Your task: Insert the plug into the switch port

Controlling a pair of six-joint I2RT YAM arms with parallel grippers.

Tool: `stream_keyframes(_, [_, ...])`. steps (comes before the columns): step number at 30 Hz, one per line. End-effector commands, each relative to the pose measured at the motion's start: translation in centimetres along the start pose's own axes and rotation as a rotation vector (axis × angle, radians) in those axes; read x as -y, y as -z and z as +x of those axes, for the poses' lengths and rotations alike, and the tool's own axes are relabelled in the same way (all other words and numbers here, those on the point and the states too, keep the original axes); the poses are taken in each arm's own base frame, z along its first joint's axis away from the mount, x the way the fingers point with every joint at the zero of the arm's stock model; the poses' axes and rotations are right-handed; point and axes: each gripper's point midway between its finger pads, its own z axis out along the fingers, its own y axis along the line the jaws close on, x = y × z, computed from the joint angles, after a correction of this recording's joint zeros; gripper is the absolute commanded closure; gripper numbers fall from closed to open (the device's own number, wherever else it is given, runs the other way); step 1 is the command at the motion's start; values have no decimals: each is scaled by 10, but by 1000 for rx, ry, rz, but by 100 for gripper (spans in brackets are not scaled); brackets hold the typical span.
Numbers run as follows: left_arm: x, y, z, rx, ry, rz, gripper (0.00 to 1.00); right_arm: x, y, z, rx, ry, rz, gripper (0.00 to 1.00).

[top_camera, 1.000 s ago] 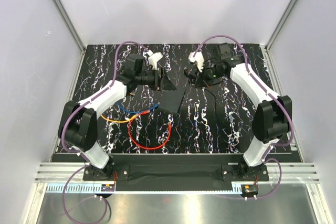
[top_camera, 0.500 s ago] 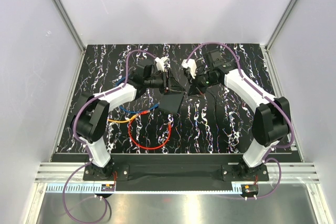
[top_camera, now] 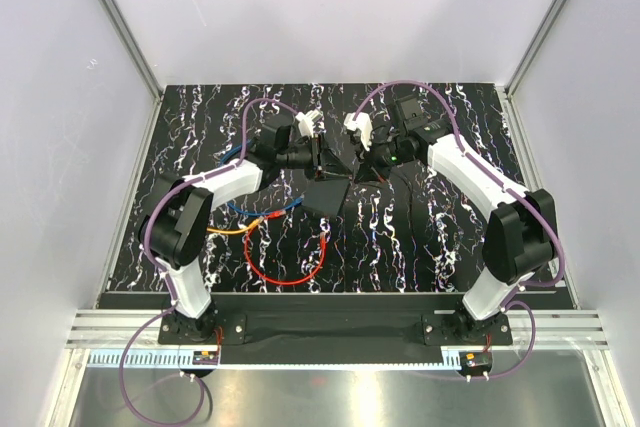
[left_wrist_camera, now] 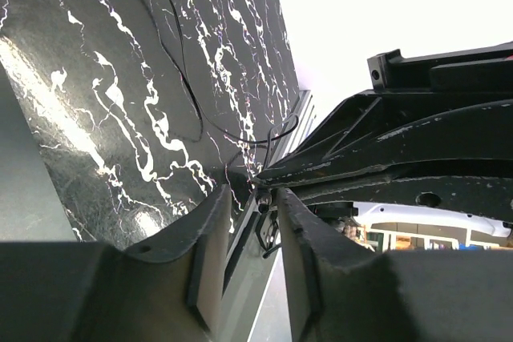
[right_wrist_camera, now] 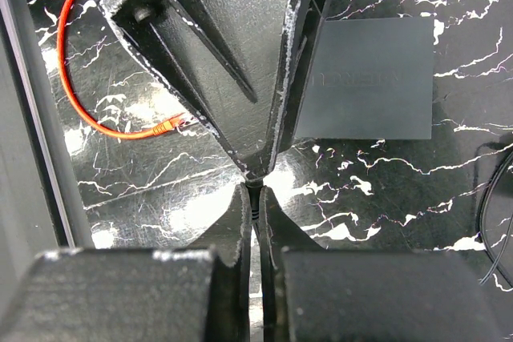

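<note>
The left arm point(top_camera: 220, 179) and right arm point(top_camera: 470, 167) reach inward from either side, their tips nearly meeting nose to nose. The left end effector point(left_wrist_camera: 255, 198) has its fingers narrowly parted; the right end effector point(right_wrist_camera: 252, 194) is pressed closed.

Finds the left gripper point(top_camera: 320, 153) and right gripper point(top_camera: 361, 160) nearly tip to tip at mid-table, just behind the flat black box point(top_camera: 326, 199). Shows a blue cable point(top_camera: 262, 211), an orange cable point(top_camera: 225, 231) and a looped red cable point(top_camera: 285, 281) lying on the marbled mat point(top_camera: 430, 237), nearer the left arm.
</note>
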Motion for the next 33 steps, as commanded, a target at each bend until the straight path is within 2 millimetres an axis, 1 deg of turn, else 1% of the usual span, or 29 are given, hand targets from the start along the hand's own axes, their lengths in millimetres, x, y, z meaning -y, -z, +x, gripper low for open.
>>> stream_keyframes(1, [11, 0, -1, -4, -31, 52, 67, -7, 9, -24, 68, 53, 6, 100])
stream_keyframes(5, [10, 0, 1, -8, -22, 57, 70, -8, 8, -25, 68, 52, 3, 100])
stream_keyframes(7, [11, -1, 2, -8, -22, 65, 73, -7, 8, -25, 71, 53, 5, 100])
stream_keyframes(15, [16, -3, 5, -19, -10, 90, 78, -7, 8, -29, 78, 60, 4, 100])
stream_keyframes(19, [18, -4, 7, -24, -8, 97, 78, -8, 8, -31, 80, 63, 2, 100])
stream_keyframes(20, [18, -4, 8, -27, -5, 100, 87, -7, 8, -31, 82, 65, 4, 100])
stream_keyframes(21, [18, -4, 9, -28, -6, 104, 92, -9, 8, -32, 82, 68, 2, 100])
stream_keyframes(22, [18, -4, 9, -30, -3, 105, 98, -8, 9, -31, 82, 68, 5, 95])
stream_keyframes(23, [20, -3, 10, -30, -4, 107, 100, -8, 9, -30, 79, 69, 9, 94])
stream_keyframes(25, [21, -2, 10, -29, -5, 118, 100, -6, 9, -28, 72, 75, 23, 91])
stream_keyframes(27, [23, 0, 9, -24, -4, 126, 100, -5, 9, -22, 55, 73, 33, 69])
stream_keyframes(28, [23, 2, 7, -15, -4, 128, 100, -3, 10, -20, 45, 76, 45, 61])
stream_keyframes(29, [24, 4, 6, -14, 2, 133, 100, -3, 9, -16, 37, 78, 44, 57])
stream_keyframes(31, [26, 7, 4, -3, 8, 146, 100, -5, 11, -12, 33, 100, 48, 57])
stream_keyframes(33, [26, 8, 4, 0, 10, 154, 100, -6, 10, -10, 36, 104, 50, 62])
